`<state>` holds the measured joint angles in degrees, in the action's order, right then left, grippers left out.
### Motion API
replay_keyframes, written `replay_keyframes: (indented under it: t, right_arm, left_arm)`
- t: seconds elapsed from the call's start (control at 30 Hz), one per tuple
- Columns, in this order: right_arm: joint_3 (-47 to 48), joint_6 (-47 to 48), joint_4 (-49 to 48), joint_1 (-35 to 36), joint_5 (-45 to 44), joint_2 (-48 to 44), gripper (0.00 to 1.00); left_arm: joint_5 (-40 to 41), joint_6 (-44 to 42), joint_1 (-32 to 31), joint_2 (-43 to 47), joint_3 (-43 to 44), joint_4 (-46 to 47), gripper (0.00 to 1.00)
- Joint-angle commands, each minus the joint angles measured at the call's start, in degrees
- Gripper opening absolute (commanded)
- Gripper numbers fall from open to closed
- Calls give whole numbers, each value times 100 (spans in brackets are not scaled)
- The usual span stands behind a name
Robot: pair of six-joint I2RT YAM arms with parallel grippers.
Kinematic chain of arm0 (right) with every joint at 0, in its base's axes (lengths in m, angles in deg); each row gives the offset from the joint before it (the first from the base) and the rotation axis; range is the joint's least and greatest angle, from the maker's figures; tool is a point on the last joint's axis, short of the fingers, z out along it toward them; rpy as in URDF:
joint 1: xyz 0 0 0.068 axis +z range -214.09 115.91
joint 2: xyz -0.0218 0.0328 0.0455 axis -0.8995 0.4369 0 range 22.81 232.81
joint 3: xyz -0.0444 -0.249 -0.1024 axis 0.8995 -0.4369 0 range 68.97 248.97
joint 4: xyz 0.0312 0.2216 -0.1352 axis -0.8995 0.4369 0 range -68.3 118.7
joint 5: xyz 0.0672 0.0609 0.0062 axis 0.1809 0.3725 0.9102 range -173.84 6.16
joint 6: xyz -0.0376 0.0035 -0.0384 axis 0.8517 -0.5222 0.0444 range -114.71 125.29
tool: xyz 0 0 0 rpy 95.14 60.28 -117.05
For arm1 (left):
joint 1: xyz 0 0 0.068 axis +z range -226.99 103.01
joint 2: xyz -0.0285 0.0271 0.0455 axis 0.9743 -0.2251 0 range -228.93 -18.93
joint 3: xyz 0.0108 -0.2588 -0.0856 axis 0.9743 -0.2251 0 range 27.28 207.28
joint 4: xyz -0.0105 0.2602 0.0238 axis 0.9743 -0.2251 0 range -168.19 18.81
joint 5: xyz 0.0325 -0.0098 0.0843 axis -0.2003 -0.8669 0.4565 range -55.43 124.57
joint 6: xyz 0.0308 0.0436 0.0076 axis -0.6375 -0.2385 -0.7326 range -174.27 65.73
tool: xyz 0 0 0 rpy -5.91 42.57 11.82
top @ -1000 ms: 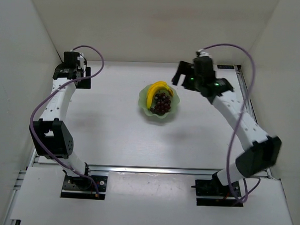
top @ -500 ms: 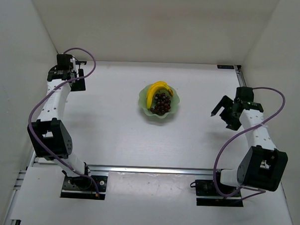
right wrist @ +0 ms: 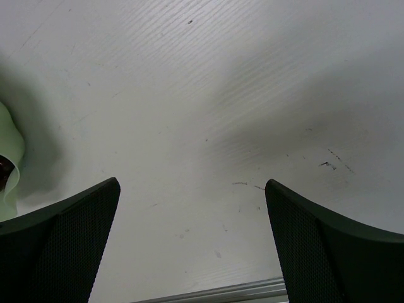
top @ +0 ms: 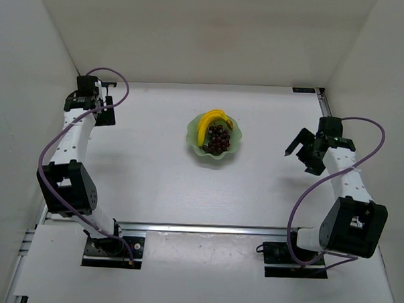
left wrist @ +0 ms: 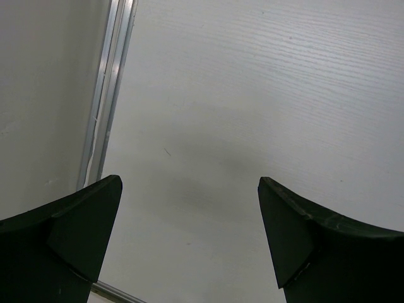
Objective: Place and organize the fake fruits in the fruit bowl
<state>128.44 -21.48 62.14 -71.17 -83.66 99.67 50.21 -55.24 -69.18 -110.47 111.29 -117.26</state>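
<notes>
Banana, grapes in bowl; right hand spread

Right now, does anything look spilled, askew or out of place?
Nothing stands out. The banana and grapes both lie inside the fruit bowl, which sits upright on the table with nothing spilled beside it. The left gripper and right gripper are open, empty and well clear of it.

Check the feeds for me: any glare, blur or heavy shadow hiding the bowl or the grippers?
Top external: even light, sharp, no glare, only a faint shadow by the fruit bowl. Left wrist: left gripper dark, a soft shadow on the table beneath it. Right wrist: broad soft shadows, right gripper dark, bowl cropped at the left edge.
</notes>
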Motion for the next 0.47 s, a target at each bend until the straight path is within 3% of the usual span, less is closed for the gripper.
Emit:
replay_keyframes:
  t: [0.0,0.27,0.43]
  right_arm:
    - [127,40,-54,-14,-10,-163,100]
    - [66,92,-54,-14,-124,-163,100]
    - [66,92,-54,-14,-72,-163,100]
  left_arm:
    - [27,71,1,436,2,36,100]
    - [27,-35,1,489,-51,36,100]
    - [-473,-140,54,603,-104,36,100]
